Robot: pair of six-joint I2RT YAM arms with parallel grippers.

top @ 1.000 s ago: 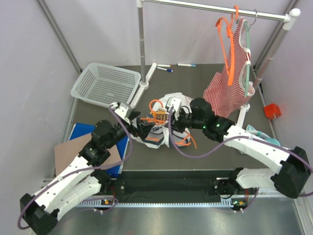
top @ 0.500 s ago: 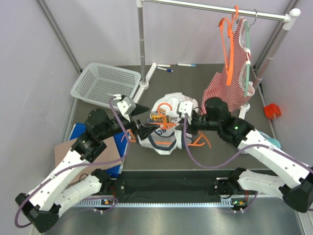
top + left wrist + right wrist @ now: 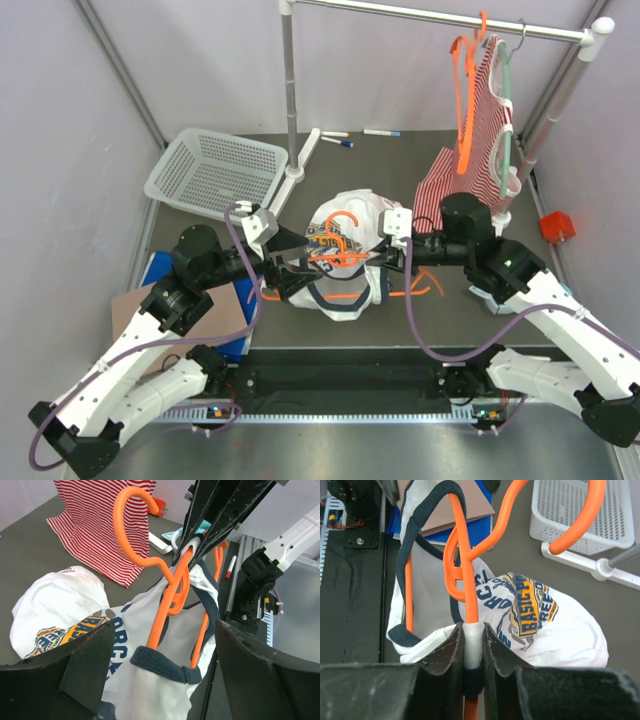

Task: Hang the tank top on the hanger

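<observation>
The white tank top (image 3: 360,215) with navy trim hangs bunched mid-table with the orange hanger (image 3: 338,222) threaded through it. My right gripper (image 3: 383,252) is shut on a hanger arm with white fabric and navy trim pinched around it, as the right wrist view (image 3: 472,630) shows. My left gripper (image 3: 295,265) is open. In the left wrist view (image 3: 164,630) its fingers (image 3: 65,675) stand wide on either side of a navy-trimmed strap and the hanger (image 3: 130,525), not touching. The printed body (image 3: 570,625) droops below.
A white basket (image 3: 215,172) stands at the far left. A clothes rail (image 3: 440,18) holds a second orange hanger (image 3: 465,100) and a red-striped top (image 3: 480,150) on a pale green hanger. Pens (image 3: 340,138) lie at the back. Blue and brown boards (image 3: 180,300) lie near left.
Both grippers have drawn apart and risen. The tank top and hanger have lifted off the table, the hook now standing up.
</observation>
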